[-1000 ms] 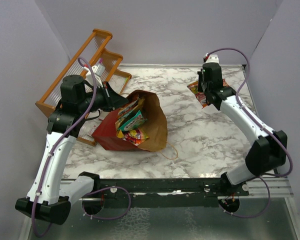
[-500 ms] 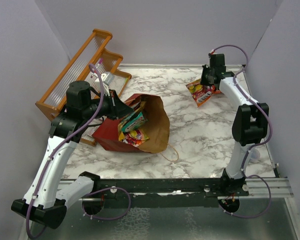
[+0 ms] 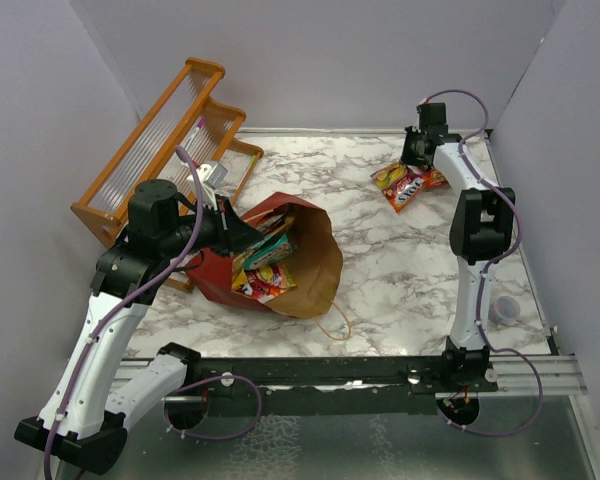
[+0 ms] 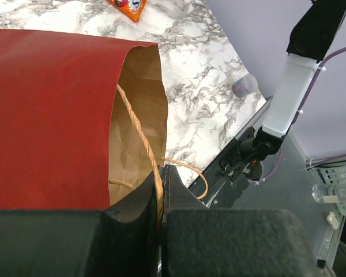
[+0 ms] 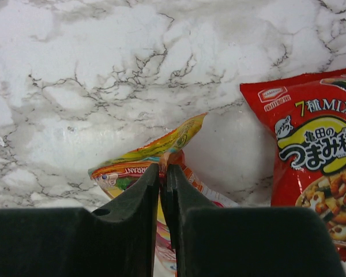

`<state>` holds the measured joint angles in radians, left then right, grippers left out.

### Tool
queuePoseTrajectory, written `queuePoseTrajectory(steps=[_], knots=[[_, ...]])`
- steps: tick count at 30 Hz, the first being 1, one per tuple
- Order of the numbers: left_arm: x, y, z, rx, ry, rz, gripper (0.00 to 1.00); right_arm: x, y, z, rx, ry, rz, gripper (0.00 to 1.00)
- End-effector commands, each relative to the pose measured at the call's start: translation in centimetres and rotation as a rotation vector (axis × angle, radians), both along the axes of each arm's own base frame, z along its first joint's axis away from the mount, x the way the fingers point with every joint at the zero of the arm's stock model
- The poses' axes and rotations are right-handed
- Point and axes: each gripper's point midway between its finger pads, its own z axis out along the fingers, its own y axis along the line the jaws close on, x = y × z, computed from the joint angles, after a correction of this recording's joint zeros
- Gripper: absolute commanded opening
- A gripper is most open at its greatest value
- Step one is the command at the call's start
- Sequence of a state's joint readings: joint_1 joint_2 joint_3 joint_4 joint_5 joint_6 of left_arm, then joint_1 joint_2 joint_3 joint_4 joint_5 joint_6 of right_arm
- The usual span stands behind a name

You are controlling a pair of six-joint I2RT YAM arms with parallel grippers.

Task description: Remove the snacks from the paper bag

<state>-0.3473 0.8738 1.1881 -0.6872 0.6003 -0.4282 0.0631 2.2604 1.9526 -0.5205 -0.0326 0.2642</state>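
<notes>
Paper bag (image 3: 315,262) lies on its side, one handle pinched in the closed left gripper (image 4: 162,170); the snacks (image 3: 263,262) inside are half hidden. The right gripper (image 5: 163,173) clamps a yellow packet (image 5: 167,143), lower part cut off, with a red packet (image 5: 311,144) to its right. The bag has shifted slightly since earlier.

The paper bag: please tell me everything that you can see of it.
The paper bag lies on its side on the marble table with its mouth open. It looks like stiff, creased paper, red outside and brown kraft inside, with thin twine handles. Colourful snack packets lie in its mouth. The left tool is shut on one handle.
</notes>
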Motion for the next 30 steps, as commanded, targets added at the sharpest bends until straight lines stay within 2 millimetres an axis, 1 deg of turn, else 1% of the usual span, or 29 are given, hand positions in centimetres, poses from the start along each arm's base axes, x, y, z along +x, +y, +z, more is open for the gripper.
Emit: queuePoseTrajectory(steps=[1, 4, 5, 8, 9, 11, 13, 15, 16, 17, 19, 23, 24, 26, 28, 30], knots=[[0.6, 0.0, 0.6, -0.015, -0.013, 0.026, 0.00, 1.1, -0.6, 0.7, -0.020, -0.005, 0.015, 0.23], [0.8, 0.0, 0.3, -0.011, -0.005, 0.037, 0.00, 0.4, -1.0, 1.2, -0.042, 0.009, 0.019, 0.46], [0.8, 0.1, 0.3, -0.011, -0.002, 0.044, 0.00, -0.1, -1.1, 1.5, -0.046, 0.008, 0.017, 0.52], [0.9, 0.2, -0.1, -0.012, 0.009, 0.062, 0.00, -1.9, -1.2, 3.0, -0.041, -0.010, 0.011, 0.58], [0.9, 0.3, -0.1, -0.013, 0.011, 0.068, 0.00, -2.6, -0.9, 3.8, -0.028, -0.024, 0.017, 0.60], [0.9, 0.4, -0.3, -0.014, 0.019, 0.080, 0.00, -4.5, -0.1, 4.8, 0.012, -0.036, 0.043, 0.62], [0.8, 0.6, -0.4, -0.012, 0.025, 0.092, 0.00, -6.5, 1.1, 5.8, 0.075, -0.055, 0.091, 0.64], [0.8, 0.6, -0.4, -0.014, 0.027, 0.098, 0.00, -9.0, 2.9, 6.7, 0.154, -0.076, 0.157, 0.66], [0.8, 0.7, -0.5, -0.015, 0.030, 0.101, 0.00, -10.3, 3.8, 8.1, 0.191, -0.120, 0.196, 0.67], [0.8, 0.7, -0.5, -0.018, 0.031, 0.103, 0.00, -11.6, 4.4, 8.4, 0.222, -0.133, 0.222, 0.68], [0.9, 0.6, -0.5, -0.022, 0.034, 0.105, 0.00, -14.2, 5.8, 8.8, 0.286, -0.158, 0.282, 0.70], [1.2, 0.5, -0.7, -0.028, 0.042, 0.107, 0.00, -19.0, 7.4, 8.5, 0.342, -0.153, 0.348, 0.73], [1.2, 0.4, -0.7, -0.030, 0.044, 0.108, 0.00, -20.5, 8.3, 8.1, 0.374, -0.141, 0.380, 0.73], [1.3, 0.4, -0.9, -0.031, 0.046, 0.110, 0.00, -23.3, 10.5, 8.1, 0.442, -0.138, 0.469, 0.73], [1.4, 0.4, -1.1, -0.030, 0.052, 0.111, 0.00, -25.9, 12.7, 8.3, 0.481, -0.133, 0.559, 0.73], [1.5, 0.3, -1.3, -0.030, 0.056, 0.111, 0.00, -28.3, 14.7, 8.9, 0.492, -0.150, 0.640, 0.73]])
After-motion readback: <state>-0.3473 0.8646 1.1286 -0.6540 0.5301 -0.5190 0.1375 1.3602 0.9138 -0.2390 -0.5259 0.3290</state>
